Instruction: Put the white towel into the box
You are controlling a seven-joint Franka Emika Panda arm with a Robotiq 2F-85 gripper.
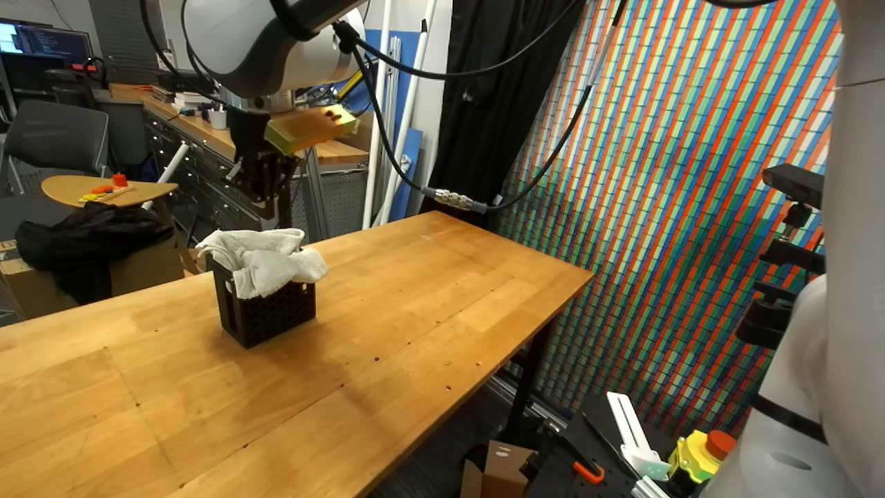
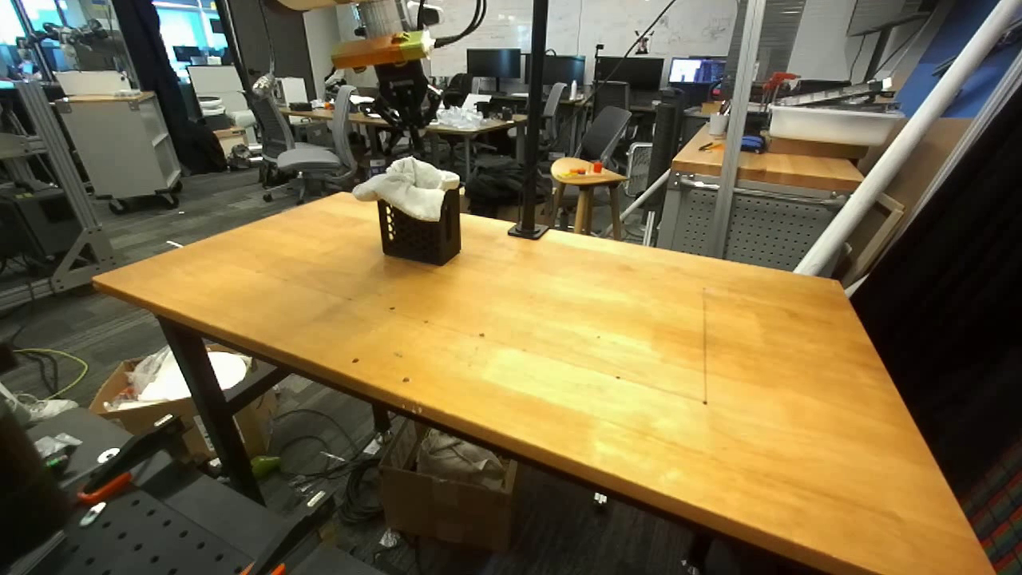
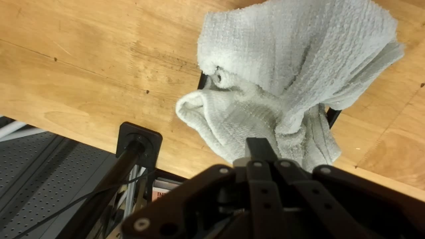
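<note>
As appears from both exterior views, find the towel (image 1: 266,263) heaped in and over the mouth of the box (image 1: 269,319), left of centre in the frame, with folds hanging outside the rim. Find the box upright on the table (image 1: 429,297). Judge the step in hand as the final settling of the towel, with placement largely done and full containment outstanding. In the wrist view, note a broad fold spread toward the upper right, past the rim, and another fold bunched at centre; see only short dark stretches of rim. Cannot tell the depth of the towel inside.

For the next move, advise a straight lift away on a lenient reading of the task or, if strictly read, a downward press on the overhanging folds with the gripper (image 3: 260,151). Must guard against tipping the box or dragging the towel back out.

Record the gripper as closed, with fingertips together and without sign of a load. As to pose, note fingers pointing down just above the towel, upper left of centre in both exterior views. Cannot settle contact from these angles. See the arm (image 1: 228,34) at the top edge, over the box.
</note>
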